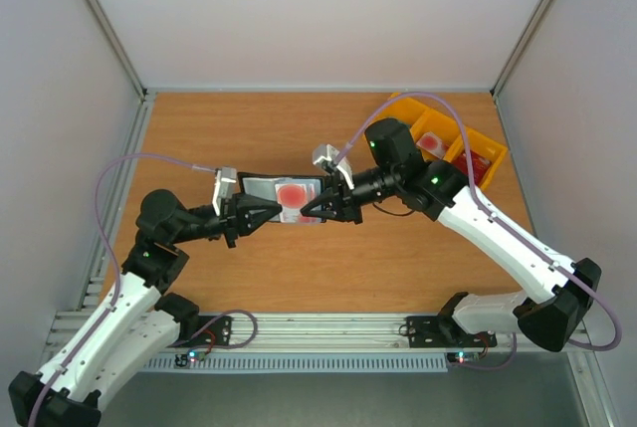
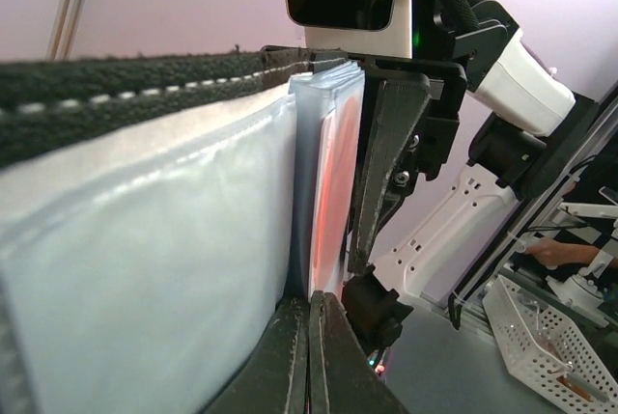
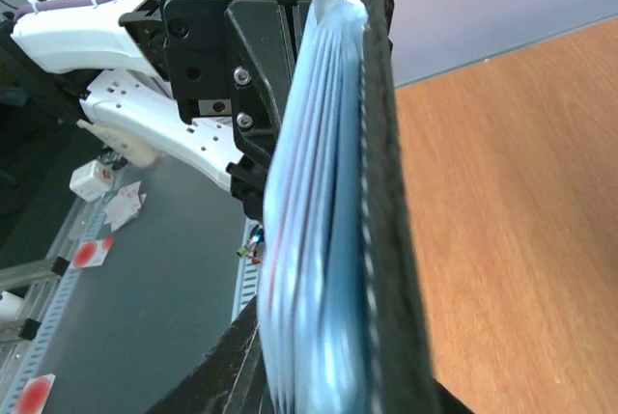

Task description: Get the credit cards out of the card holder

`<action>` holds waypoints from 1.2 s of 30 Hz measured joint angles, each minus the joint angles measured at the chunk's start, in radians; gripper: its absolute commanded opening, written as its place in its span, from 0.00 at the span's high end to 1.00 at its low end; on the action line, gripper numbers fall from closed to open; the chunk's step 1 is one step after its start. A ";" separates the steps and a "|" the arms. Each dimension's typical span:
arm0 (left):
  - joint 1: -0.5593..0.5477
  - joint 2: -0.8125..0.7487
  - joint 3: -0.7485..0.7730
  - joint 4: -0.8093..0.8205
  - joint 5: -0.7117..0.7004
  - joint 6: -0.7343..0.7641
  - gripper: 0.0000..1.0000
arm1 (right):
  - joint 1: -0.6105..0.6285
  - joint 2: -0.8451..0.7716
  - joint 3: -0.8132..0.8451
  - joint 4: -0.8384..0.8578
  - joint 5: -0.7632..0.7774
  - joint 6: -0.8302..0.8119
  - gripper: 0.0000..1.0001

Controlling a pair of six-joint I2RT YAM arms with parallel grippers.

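Top view, frame centre: the holder (image 1: pixel 261 188) hangs open above the table (image 1: pixel 199 138), held between both arms. The left gripper (image 1: pixel 267 212) is pinched tight on its lower left edge; the right gripper (image 1: pixel 311 211), narrow, clamps the right half. A red card (image 1: pixel 294 193) sits inside. Upper right: yellow tray (image 1: pixel 406 106).

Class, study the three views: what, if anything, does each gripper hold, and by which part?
Both hold the card holder, spread open between them. The left gripper pinches its left side, and the right gripper grips its right side.
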 measured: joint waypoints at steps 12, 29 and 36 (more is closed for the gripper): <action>0.019 -0.006 0.000 0.004 0.031 0.001 1.00 | -0.031 -0.021 -0.007 -0.033 -0.035 -0.002 0.92; 0.036 -0.006 0.000 0.019 0.052 0.005 1.00 | -0.064 -0.032 -0.007 -0.049 -0.091 -0.004 0.78; 0.037 -0.006 0.000 0.021 0.052 0.004 1.00 | -0.068 -0.034 -0.008 -0.039 -0.091 0.017 0.99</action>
